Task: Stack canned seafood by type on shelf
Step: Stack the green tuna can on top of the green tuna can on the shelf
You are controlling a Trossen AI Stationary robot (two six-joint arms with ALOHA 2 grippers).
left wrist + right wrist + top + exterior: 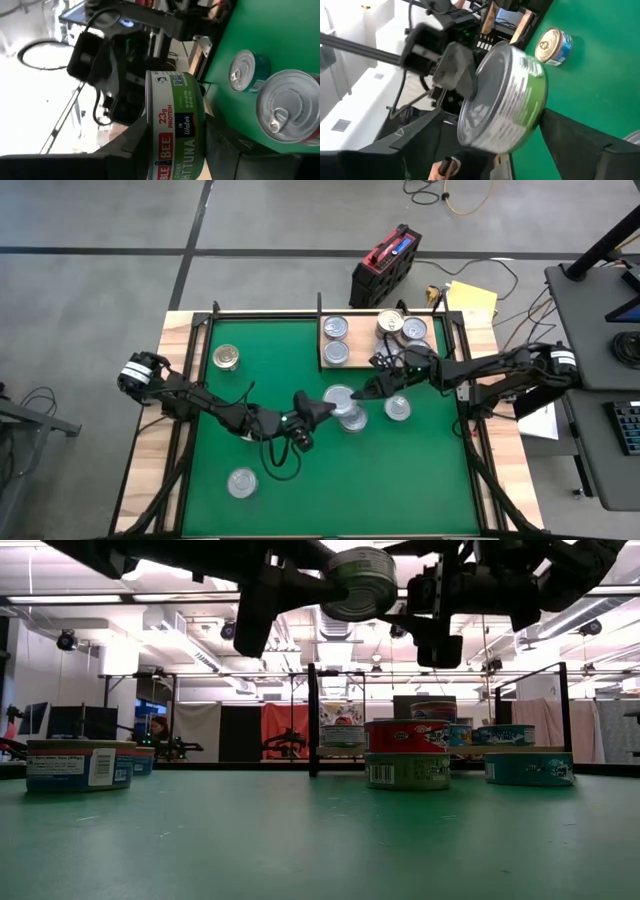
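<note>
Mid-air over the mat's [280, 340] centre: left gripper [322, 408] is clamped on a green-label tuna tin [340, 396], one finger on the lid, the other on the base, tin held roughly level. In the left wrist view the label runs edge-on between the fingers. Right gripper [372, 389] faces it from the other side. Its fingers stand spread around the same tin with a gap showing at the side wall, so they are not pinching it. Reads as a hand-over.

Handling (judgement): rigid metal, full, so fairly heavy for its size, and it will not deform under grip. Lid and sides are smooth, so slip or rotation in the jaws is likely if held off-centre. The lid-to-base pinch is secure and leaves the tin about level, so it needs no turning flat before stacking. A grip across the side wall would set it down lid-up.

Surroundings: directly below sits a two-tin stack [407, 755], red label over green. Another tin [398, 408] is just beside it. Gold-lid tin [227, 358] and a silver one [242, 482] lie well apart on the left side.

The shelf [362, 345] is at the mat's far edge and holds several tins in two groups. The right arm lies across the shelf's near edge, and the rear posts flank the shelf. A low carry risks clipping the stack.
</note>
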